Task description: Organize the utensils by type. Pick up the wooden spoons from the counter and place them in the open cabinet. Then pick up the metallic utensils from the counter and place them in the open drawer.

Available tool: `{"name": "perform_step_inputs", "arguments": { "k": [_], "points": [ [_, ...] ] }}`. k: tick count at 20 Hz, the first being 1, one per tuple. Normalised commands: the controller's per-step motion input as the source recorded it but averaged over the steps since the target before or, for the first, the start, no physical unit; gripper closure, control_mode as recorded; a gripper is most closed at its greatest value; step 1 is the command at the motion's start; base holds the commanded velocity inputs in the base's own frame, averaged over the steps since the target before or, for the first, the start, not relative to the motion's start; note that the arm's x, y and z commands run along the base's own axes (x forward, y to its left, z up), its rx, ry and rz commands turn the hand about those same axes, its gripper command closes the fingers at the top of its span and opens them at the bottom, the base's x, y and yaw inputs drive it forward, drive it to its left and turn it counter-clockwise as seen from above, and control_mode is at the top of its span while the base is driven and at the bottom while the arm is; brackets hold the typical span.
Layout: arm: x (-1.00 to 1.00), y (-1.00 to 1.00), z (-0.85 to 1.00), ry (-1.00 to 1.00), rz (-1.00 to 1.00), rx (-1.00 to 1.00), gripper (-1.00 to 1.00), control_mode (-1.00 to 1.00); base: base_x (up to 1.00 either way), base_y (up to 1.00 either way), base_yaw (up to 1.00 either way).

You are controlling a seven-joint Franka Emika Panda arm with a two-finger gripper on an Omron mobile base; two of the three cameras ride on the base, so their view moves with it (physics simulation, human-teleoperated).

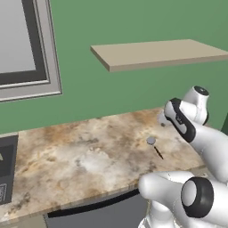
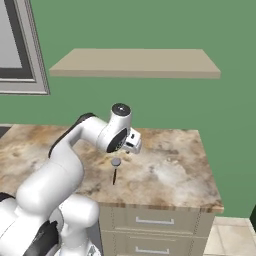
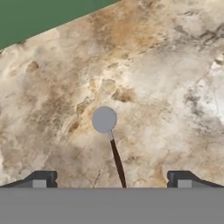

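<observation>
Currently the gripper [image 3: 111, 181] is being held above the counter [image 1: 67, 156] with its fingers [image 3: 43, 178] spread wide apart and nothing between them. Directly beneath it, the metallic utensil with a round grey head and thin black handle [image 3: 109, 140] is lying flat on the counter, near the front edge and toward the right end, its handle pointing toward that front edge. A bare tan wall shelf [image 2: 135, 62] is being seen above the counter against the green wall [image 2: 150, 107].

One metallic utensil [image 3: 108, 135] on counter [image 1: 80, 156]; one wall shelf [image 2: 135, 62]; two drawer fronts [image 2: 155, 220]
</observation>
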Motion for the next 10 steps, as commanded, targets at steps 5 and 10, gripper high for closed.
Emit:
{"name": "perform_step_inputs", "arguments": {
  "k": [5, 10],
  "points": [
    [0.28, -0.04, -0.22, 0.07, 0.01, -0.23, -1.00, -1.00, 0.01, 0.00, 0.00],
    [0.55, 0.05, -0.67, 0.11, 0.00, -0.31, -1.00, -1.00, 0.00, 0.00, 0.00]
  ]
}}
